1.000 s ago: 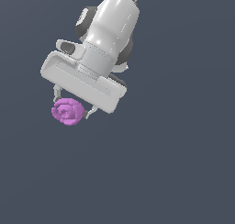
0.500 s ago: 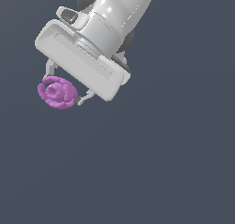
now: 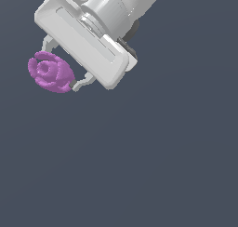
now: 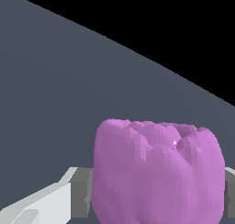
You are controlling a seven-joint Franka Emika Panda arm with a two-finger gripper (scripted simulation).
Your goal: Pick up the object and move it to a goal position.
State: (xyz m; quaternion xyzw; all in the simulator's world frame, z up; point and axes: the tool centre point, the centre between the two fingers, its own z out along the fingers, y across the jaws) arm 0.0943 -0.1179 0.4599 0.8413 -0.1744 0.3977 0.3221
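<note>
The object (image 3: 50, 72) is a small magenta-purple blob with rose-like folds, at the exterior view's upper left. My white gripper (image 3: 59, 67) is shut on it, one finger (image 3: 80, 83) showing on its near side and the other (image 3: 49, 44) behind it. In the wrist view the object (image 4: 158, 171) fills the space between my grey pads (image 4: 82, 192), so it is held on both sides. It hangs above the dark grey floor (image 3: 139, 165) without touching it.
The wide white hand body (image 3: 83, 37) and the arm's wrist reach in from the exterior view's top. Plain dark grey ground (image 4: 55, 103) lies all around, ending at a black edge in the wrist view.
The gripper with the object in it has risen toward the camera and drifted to the exterior view's upper left, looking larger in each frame. The grip has stayed the same.
</note>
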